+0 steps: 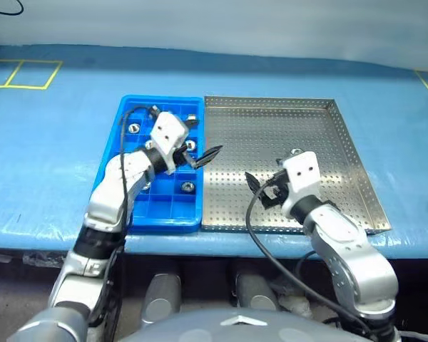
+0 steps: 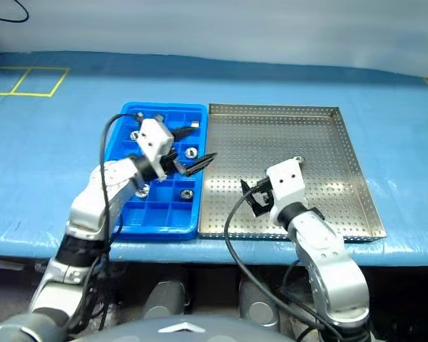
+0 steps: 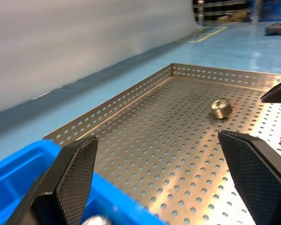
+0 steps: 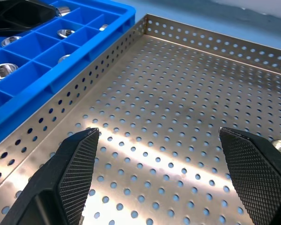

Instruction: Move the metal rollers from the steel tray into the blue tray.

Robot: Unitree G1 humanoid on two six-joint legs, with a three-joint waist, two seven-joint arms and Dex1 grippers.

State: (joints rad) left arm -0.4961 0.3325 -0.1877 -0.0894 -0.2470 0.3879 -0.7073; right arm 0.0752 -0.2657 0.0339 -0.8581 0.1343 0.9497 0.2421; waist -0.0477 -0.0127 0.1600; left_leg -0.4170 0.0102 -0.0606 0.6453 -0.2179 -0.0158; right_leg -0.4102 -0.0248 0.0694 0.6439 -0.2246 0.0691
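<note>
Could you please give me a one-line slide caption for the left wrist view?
Open left gripper looks across the steel tray toward one remaining metal roller.

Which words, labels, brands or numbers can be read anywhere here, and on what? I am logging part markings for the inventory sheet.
None: no readable text, number or brand shows.
Blue tray: plain plastic, no label.
Steel tray: bare perforated metal, no stamp visible.
Metal rollers: too small to tell any marking.
Left gripper and right gripper: no lettering visible on their white housings.
Yellow lines on the blue surface: marks only, no characters.
</note>
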